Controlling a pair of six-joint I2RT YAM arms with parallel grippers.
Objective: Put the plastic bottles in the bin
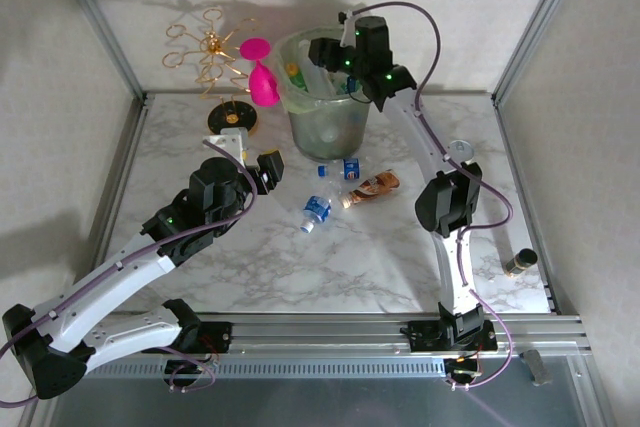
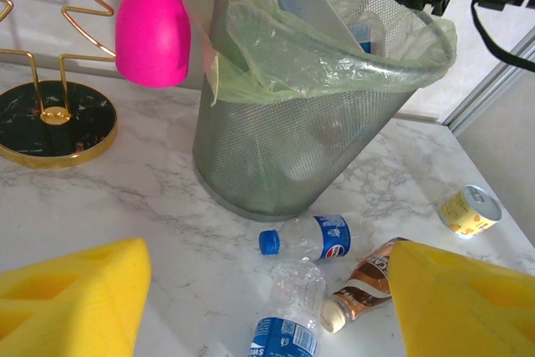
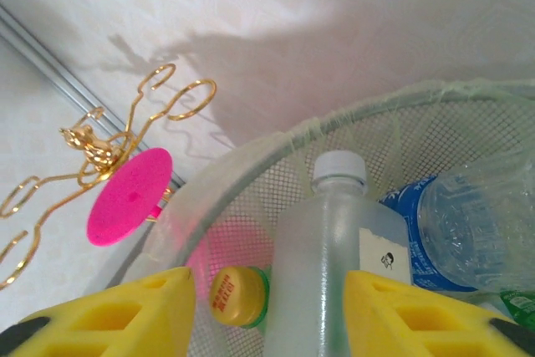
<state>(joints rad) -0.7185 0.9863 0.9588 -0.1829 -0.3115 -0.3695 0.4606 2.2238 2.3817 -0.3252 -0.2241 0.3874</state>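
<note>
The bin (image 1: pixel 325 107) is seen in the upper centre of the top view as a tapered round basket of fine metal mesh, lined with a thin, crinkled green plastic bag folded over its rim. The right gripper (image 1: pixel 325 52) is held above its mouth. In the right wrist view its jaws (image 3: pixel 269 290) are apart, the yellow foam pads flanking nothing. Below them, inside the bin, a smooth white-capped bottle (image 3: pixel 322 265) of clear plastic is leaning, with a crumpled blue-labelled bottle (image 3: pixel 468 223) to its right and a yellow cap (image 3: pixel 238 294) to its left.

The left gripper (image 1: pixel 258 169), with jaws wide apart in its own view (image 2: pixel 267 315), is poised over the marbled white worktop (image 1: pixel 380 257). From this low angle, three bottles lie just before the bin's foot: a blue-capped bottle (image 2: pixel 309 236), a crushed clear bottle (image 2: pixel 288 307) and a brown-labelled bottle (image 2: pixel 364 286). A small metal can (image 2: pixel 470 209) stands to their right.

A glossy pink goblet (image 1: pixel 262 72) hangs on a gold wire rack (image 1: pixel 210 47) just left of the bin. Open worktop is left in the lower centre of the top view, bounded by grey frame rails.
</note>
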